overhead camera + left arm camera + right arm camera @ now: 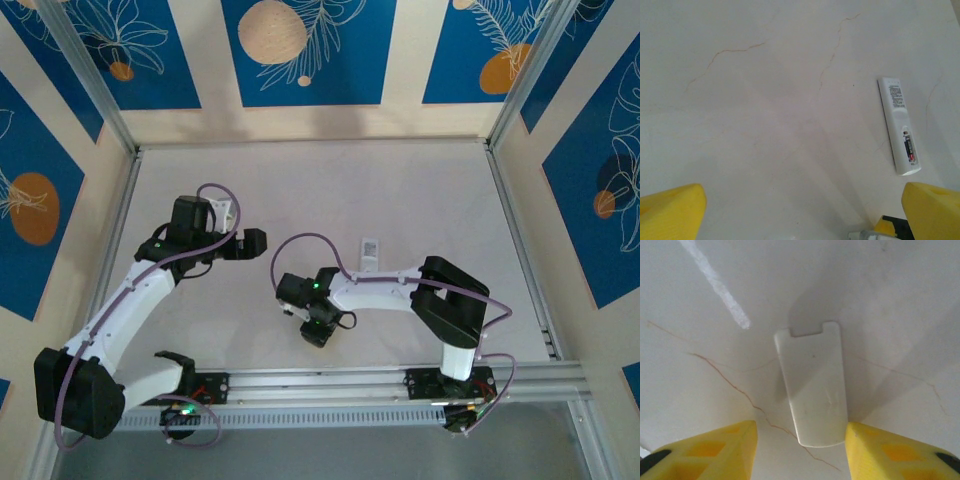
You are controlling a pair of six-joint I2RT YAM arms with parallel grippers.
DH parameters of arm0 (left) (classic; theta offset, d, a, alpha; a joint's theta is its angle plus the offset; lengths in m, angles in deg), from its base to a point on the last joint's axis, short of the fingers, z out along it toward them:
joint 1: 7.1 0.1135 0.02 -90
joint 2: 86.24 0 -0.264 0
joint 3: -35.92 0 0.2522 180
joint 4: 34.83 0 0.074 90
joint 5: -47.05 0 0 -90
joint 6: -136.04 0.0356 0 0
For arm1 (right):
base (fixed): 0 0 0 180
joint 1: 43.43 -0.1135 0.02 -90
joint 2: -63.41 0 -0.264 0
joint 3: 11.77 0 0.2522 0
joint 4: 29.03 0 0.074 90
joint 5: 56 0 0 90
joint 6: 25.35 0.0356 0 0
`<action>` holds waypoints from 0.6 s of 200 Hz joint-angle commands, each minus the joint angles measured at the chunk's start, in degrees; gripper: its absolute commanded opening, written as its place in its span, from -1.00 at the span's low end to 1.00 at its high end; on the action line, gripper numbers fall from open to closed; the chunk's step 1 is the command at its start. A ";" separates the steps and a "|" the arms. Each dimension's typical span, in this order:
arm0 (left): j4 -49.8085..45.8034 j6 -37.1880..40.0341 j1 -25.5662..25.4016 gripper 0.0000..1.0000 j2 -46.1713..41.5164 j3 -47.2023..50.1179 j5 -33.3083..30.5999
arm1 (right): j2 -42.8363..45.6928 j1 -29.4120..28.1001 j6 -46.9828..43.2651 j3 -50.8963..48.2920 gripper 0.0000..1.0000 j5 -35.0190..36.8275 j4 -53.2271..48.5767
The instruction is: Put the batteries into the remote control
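The white remote control (897, 116) lies back side up on the pale table, also seen from above as the remote control (369, 253). Its compartment is uncovered, and one dark battery (909, 147) with a red part lies inside. My left gripper (802, 217) hovers wide open to the left of the remote with nothing between its fingers; from above, the left gripper (252, 243) is at centre left. My right gripper (800, 440) straddles a loose white battery cover (812, 385) lying flat. Its right finger (880, 445) touches the cover's edge, while the left finger (715, 447) stands apart from it. From above, the right gripper (316, 330) is low over the table.
Metal frame posts and a rail (380, 382) border the table at the front and sides. A white tape strip (715, 285) lies on the table beyond the cover. A small yellow and black part (887, 227) pokes in at the left wrist view's bottom edge.
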 commanded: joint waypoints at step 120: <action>0.41 -0.22 0.43 1.00 0.16 0.68 1.23 | 2.89 -0.45 1.14 0.31 -0.10 0.22 -2.45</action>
